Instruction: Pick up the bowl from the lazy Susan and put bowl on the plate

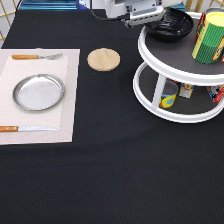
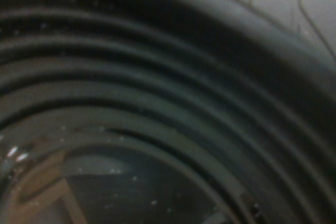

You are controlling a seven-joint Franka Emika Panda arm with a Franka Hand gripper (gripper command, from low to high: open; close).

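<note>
**Bowl not yet lifted off the lazy Susan**

The bowl (image 1: 171, 23) is seen on the top shelf of the lazy Susan (image 1: 172, 67), at the exterior view's top right. The gripper (image 1: 156, 19) is found at the bowl's left rim. Whether its pincer is apart or together cannot be told, because that part is hidden. In the wrist view, only the bowl's dark ribbed inside (image 2: 150, 125) is shown, very close.

The plate (image 1: 39, 92) is left bare on the mat (image 1: 70, 100), well apart from the bowl, at the exterior view's left.

The bowl looks shiny, so it could be dropped if it is held only by its thin rim. The can (image 1: 210, 35) just beside it could be knocked over. The shelf could also be turned by a push.

No words on the cans can be read.
</note>
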